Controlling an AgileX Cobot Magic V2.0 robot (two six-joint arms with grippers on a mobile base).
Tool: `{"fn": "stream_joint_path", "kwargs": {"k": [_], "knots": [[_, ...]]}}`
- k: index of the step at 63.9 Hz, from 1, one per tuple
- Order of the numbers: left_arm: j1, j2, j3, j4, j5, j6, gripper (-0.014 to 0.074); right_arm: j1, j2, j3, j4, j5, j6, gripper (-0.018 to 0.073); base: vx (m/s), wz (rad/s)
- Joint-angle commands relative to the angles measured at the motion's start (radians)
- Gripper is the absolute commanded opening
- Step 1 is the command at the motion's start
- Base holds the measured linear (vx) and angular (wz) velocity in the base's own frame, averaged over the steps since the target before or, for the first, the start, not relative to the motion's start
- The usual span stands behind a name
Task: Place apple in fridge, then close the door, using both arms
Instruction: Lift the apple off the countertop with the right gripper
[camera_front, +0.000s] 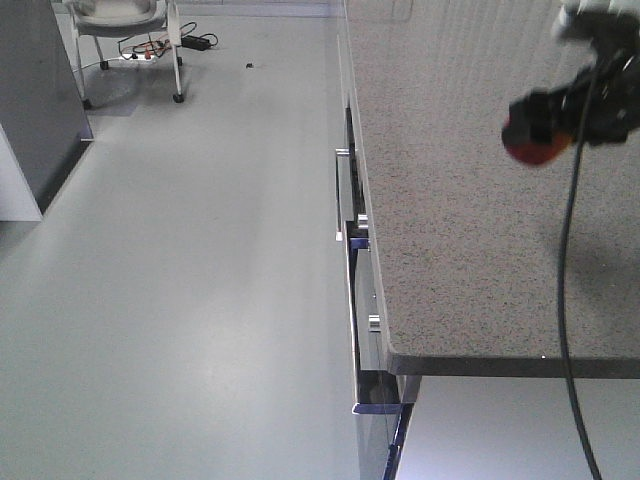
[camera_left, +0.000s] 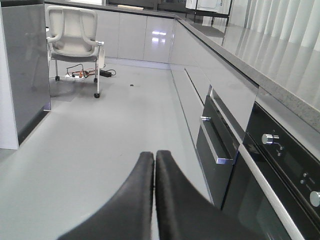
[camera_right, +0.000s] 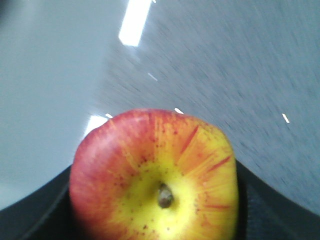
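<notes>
1. the right claw (camera_front: 572, 110) is clamped around the glossy red-and-yellow round apple (camera_right: 155, 180), held above the speckled grey stone countertop (camera_front: 470, 200).
2. the left claw (camera_left: 154, 161) is pressed fully together and holds nothing.
3. risk: the smooth apple may slip out on the way to the tall dark grey fridge (camera_left: 25, 75), which is well apart across the floor.

- We can read no text, label, brand, number or sign in any of the three views.
- On the black oven front (camera_left: 287, 159) in the left wrist view, we see small pale marks (camera_left: 303, 176) near the knobs (camera_left: 270, 139). They are too small for us to tell whether they are letters, numbers or symbols.
</notes>
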Motion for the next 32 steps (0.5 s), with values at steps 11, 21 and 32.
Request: {"fn": "stream_joint_path", "kwargs": {"k": [11, 21, 32], "knots": [[0.001, -0.006, 0.021, 0.004, -0.073, -0.002, -0.0006, -0.003, -0.37, 0.218, 0.315, -0.053, -0.225, -0.0006, 0.0, 0.0], [0.001, -0.006, 0.021, 0.004, -0.073, -0.002, -0.0006, -0.003, -0.594, 0.494, 0.422, -0.063, -0.337, -0.0006, 0.0, 0.0], [0.001, -0.006, 0.021, 0.004, -0.073, -0.002, -0.0006, -0.003, -0.803, 0.678, 0.442, -0.06, -0.359, -0.0006, 0.0, 0.0]]}}
